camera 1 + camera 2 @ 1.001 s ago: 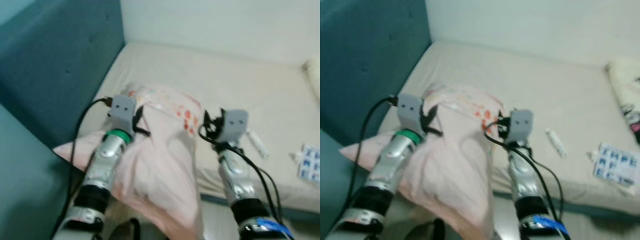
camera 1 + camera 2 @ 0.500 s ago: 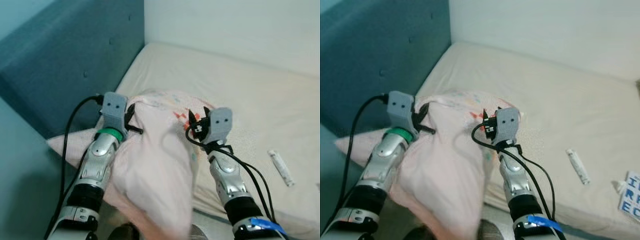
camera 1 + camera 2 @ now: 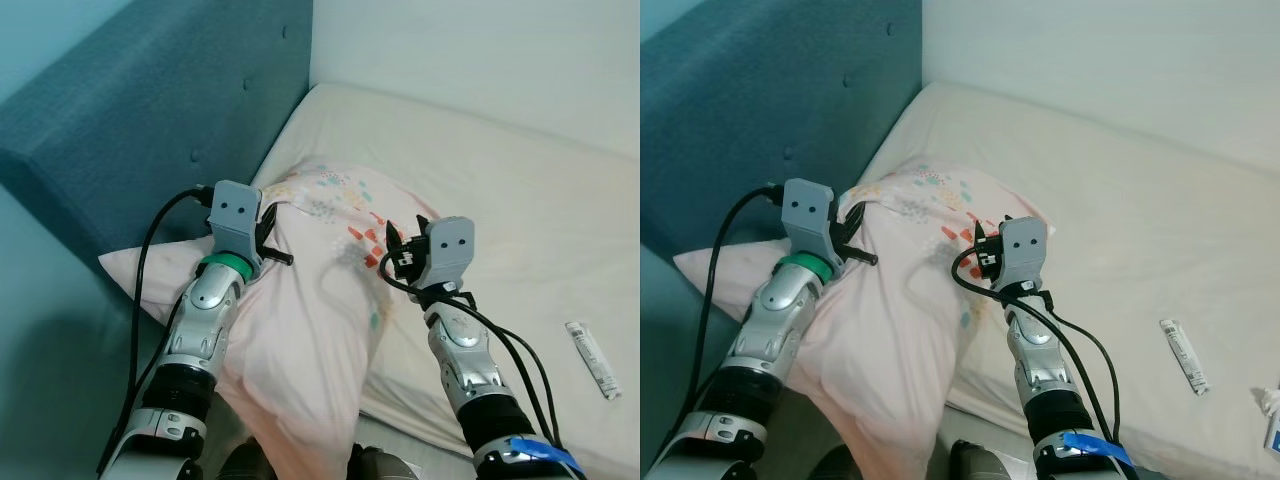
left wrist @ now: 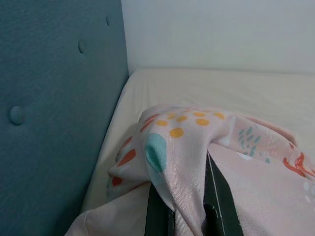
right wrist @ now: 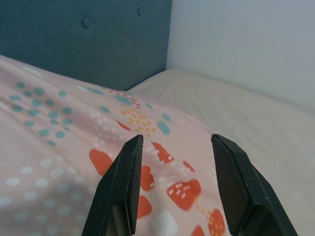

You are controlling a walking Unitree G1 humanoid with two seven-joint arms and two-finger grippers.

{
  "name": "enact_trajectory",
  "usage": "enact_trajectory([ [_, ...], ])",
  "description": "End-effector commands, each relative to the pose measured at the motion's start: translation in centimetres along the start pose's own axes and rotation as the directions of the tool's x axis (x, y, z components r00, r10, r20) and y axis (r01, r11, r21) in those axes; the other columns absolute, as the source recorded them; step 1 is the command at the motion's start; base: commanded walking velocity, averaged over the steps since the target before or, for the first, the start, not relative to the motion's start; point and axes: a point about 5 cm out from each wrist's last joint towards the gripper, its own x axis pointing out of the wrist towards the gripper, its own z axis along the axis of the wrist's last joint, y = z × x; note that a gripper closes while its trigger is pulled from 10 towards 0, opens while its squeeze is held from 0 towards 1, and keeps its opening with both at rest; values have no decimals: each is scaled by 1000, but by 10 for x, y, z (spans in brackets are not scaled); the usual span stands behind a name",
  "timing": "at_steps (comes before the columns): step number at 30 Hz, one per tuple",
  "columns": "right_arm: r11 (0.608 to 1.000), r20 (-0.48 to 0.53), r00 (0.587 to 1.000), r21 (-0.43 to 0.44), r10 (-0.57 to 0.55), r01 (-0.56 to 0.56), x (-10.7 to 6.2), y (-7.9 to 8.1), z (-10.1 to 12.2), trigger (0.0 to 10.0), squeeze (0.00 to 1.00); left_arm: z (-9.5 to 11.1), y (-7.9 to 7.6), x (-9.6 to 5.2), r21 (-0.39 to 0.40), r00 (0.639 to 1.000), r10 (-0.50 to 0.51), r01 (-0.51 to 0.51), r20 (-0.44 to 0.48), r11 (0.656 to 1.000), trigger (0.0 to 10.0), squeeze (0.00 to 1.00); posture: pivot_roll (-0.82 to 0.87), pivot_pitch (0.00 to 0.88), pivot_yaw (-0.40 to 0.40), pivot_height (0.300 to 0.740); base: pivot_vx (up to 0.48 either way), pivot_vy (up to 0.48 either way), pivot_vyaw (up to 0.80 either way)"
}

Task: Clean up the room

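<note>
— Where's the pillow [image 3: 320,300]?
— Centre-left, on the mattress [image 3: 520,210] by the blue headboard [image 3: 150,130]. Left gripper [image 4: 184,211] pinches its fabric; right gripper [image 5: 179,182] is spread wide above it.
— Anything nearby?
— A small tube [image 3: 593,358] at lower right.

I am seeing the padded blue headboard [image 3: 150,130] walling off everything from 8 to 11 o'clock, and the pale wall [image 3: 480,60] closing the far side at 12. The pink pillow [image 3: 310,300] is bulging between both arms, blocking the near middle. My left hand [image 4: 184,216] is pinching a fold of it close beside the headboard, with little room there; my right hand [image 5: 172,187] is hovering spread above its patterned top. The mattress [image 3: 520,200] is lying open from 1 to 3 o'clock, apart from a small white tube [image 3: 592,358] at 4.
</note>
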Motion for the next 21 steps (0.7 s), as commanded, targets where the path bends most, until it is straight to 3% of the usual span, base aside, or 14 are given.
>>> enact_trajectory([
  [1,999,-21,999,1,-45,45,-8,-8,-6,10000,0,8,-1,3,8,999,-16,16,40,1000,10000,0,22,81,51,740,0,0,0],
  [7,998,-23,998,-2,-66,66,-10,-12,-7,10000,0,7,-3,6,28,999,-38,37,27,999,10000,0,20,80,52,740,0,0,0],
  [12,997,-19,997,-2,-77,77,-9,-14,-6,10000,0,10,-2,21,69,999,-39,37,18,997,10000,0,17,86,56,740,0,0,0],
  [18,997,-22,996,-5,-83,83,-12,-13,-7,10000,0,45,-6,56,129,997,6,-17,83,991,10000,0,16,109,52,740,0,0,0],
  [21,996,-22,996,-6,-84,84,-11,-13,-7,10000,0,57,-9,62,136,994,-2,-14,110,991,10000,0,16,115,50,740,0,0,0],
])
